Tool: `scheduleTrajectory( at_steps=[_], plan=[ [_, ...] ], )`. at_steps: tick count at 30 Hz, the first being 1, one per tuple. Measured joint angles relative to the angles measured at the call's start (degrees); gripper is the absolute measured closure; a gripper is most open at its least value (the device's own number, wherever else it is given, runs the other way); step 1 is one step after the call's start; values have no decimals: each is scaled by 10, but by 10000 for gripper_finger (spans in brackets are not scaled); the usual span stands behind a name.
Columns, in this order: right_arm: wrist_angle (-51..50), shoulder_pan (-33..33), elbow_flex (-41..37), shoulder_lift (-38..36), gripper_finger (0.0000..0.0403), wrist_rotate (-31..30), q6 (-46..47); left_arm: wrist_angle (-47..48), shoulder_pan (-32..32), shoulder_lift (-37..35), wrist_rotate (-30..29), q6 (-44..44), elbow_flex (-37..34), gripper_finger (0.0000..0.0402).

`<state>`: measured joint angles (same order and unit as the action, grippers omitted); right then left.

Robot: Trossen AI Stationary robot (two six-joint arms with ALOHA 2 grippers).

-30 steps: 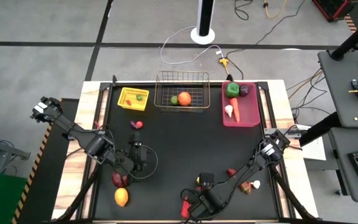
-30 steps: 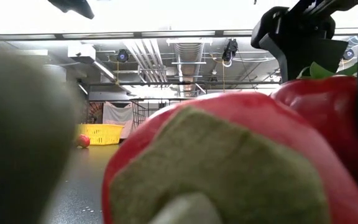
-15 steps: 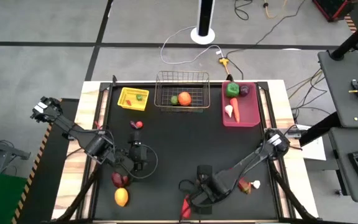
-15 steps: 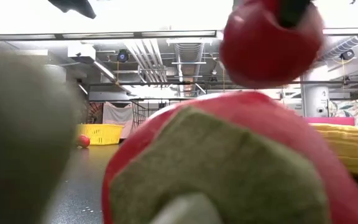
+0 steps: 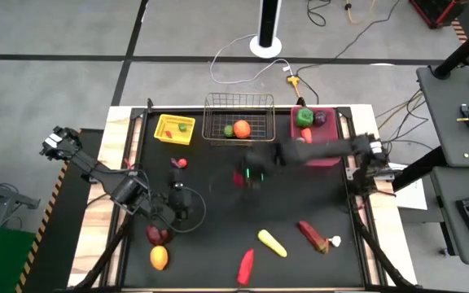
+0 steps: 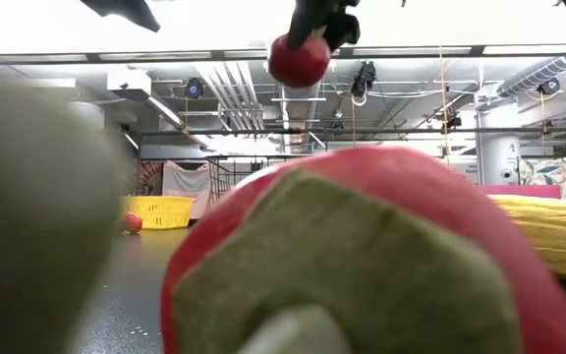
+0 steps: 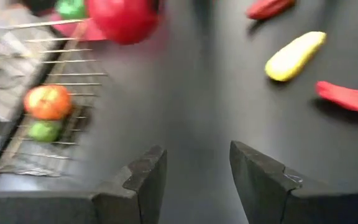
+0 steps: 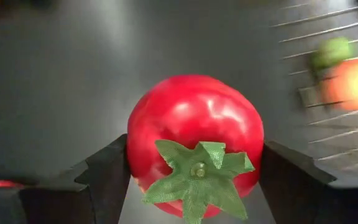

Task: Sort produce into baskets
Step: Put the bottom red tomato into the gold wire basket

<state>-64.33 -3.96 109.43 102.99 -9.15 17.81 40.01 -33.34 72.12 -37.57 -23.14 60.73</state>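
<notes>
Grey floor and cables surround the black table, and from above we catch the right gripper mid-table, blurred, carrying something red. The wire basket sits just beyond it at the far edge, between the yellow tray and the pink bin, so we judge the drop lies forward of the claw. The left gripper hovers nearer the front-left, further from the baskets.

Low view now: against the ceiling lights, the tomato hangs high off the table under the right arm.

Left wrist view: its own fingers stand apart with nothing between them, and the red tomato shows beside the wire basket's rim.

Right wrist view: jaws pinch the tomato on both flanks, green stem facing us, with the basket wires off to one side ahead.
</notes>
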Motion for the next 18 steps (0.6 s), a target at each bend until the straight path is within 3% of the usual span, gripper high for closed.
scheduleTrajectory(
  at_steps=[9,18],
  plan=[
    [8,219,0,5,113,30,-134,14,0,0,-82,-4,0,242],
    [68,333,0,33,113,55,-195,14,2,0,-100,-19,0,242]
  ],
)
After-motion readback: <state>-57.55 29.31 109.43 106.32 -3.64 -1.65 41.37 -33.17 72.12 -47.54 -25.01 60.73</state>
